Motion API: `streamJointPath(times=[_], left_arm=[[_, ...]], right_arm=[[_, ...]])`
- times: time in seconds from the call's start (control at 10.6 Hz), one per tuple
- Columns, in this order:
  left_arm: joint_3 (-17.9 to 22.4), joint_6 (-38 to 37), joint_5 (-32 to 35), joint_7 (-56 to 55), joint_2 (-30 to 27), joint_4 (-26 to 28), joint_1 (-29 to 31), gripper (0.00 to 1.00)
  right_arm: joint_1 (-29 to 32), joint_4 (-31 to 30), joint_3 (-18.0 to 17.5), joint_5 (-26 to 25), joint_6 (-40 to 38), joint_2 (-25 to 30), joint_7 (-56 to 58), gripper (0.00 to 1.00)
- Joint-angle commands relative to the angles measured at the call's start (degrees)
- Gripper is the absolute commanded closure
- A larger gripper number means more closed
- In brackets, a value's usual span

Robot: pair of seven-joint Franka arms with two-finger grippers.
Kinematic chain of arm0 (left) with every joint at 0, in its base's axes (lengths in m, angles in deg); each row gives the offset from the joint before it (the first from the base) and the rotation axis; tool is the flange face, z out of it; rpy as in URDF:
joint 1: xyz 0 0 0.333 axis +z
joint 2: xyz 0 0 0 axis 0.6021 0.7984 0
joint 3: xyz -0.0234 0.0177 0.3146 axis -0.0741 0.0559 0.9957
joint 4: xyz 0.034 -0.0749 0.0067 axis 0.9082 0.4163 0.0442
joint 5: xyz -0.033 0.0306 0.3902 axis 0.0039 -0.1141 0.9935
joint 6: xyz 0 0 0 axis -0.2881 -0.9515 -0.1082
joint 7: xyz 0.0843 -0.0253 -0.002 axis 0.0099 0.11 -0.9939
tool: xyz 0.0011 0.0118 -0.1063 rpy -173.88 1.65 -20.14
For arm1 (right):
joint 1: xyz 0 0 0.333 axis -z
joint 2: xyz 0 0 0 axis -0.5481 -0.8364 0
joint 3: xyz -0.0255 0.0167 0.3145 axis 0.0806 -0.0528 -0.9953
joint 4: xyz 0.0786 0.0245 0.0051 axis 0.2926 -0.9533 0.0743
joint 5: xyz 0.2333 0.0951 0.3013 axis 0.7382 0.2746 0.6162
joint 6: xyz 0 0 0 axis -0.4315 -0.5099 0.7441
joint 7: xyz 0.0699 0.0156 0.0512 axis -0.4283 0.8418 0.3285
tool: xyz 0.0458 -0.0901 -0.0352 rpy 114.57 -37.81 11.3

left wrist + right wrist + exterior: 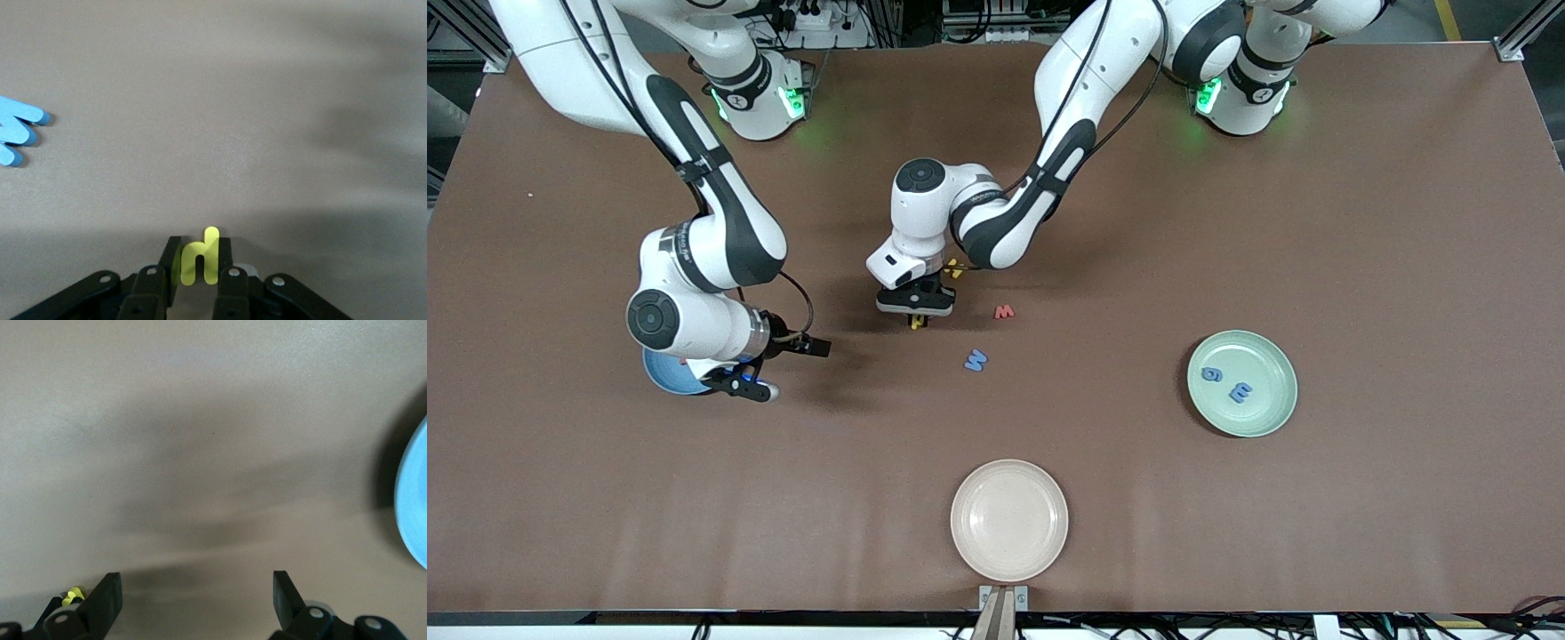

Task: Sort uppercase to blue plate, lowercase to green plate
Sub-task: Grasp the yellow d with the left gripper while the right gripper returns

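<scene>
Left tool [917, 313]: you pinch the yellow h [200, 259], frame centre.
Green plate [1279, 414]: right of it, lower.
Right tool [197, 603]: spread, waiting by the blue plate [660, 373].

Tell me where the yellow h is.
Yellow h is pinched in the left tool, mid-table beside the red w.

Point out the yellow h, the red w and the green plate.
yellow h [200, 260], left wrist view, on its stem, pinched between the left gripper's fingers.
red w [1005, 312], front view, on the letter's middle.
green plate [1272, 356], front view, on bare surface near the rim.
</scene>
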Motion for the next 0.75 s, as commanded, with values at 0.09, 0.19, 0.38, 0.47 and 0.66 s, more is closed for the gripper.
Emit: streamJointPath(times=[0.09,0.19,0.38,0.47,0.66], left_arm=[[0.9,-0.4,-0.6,-0.7,0.4,-1.4,-0.8,1.0],[1.1,-2.2,-0.4,-0.2,0.1,-1.3,-0.7,1.0],[1.9,-4.7,-0.5,0.4,-2.7,-1.1,-0.6,1.0],[1.8,-7.6,-0.7,0.4,-4.2,-1.0,-0.1,1.0],[1.9,-12.6,-0.5,1.3,-8.5,-0.8,2.8,1.0]], right_arm=[[0.1,0.3,-0.3,0.1,-0.1,0.1,-0.7,0.0],[0.1,0.3,-0.3,0.1,-0.1,0.1,-0.7,0.0],[0.1,0.3,-0.3,0.1,-0.1,0.1,-0.7,0.0],[0.0,0.3,-0.3,0.2,-0.1,0.1,-0.8,0.0],[0.0,0.2,-0.3,0.2,-0.1,0.1,-1.5,0.0]])
